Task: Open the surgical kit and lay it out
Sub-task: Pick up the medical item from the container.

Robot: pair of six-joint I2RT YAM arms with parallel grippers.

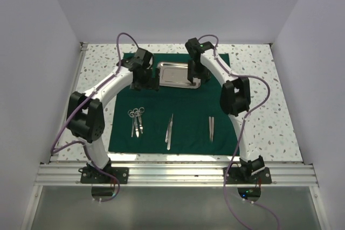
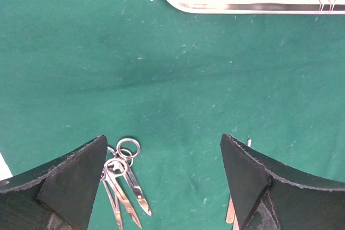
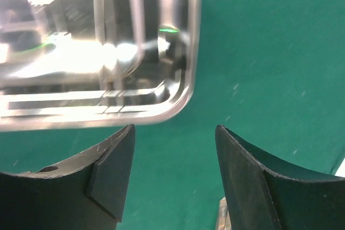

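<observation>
Desk (image 1: 259,63) speckled, cloth (image 1: 183,100) spread flat on it. Tray (image 1: 175,74) just ahead of right fingers (image 3: 110,171); scissors (image 2: 125,179) beside left fingers (image 2: 75,179); tweezers (image 1: 169,130) further back. Both pairs wide, empty. Layout looks nearly done.

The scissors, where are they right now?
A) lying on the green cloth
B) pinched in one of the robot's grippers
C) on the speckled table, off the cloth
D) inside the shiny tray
A: the scissors lie flat on the green cloth, apart from the tray, and the left gripper and right gripper are both open and empty.
</observation>
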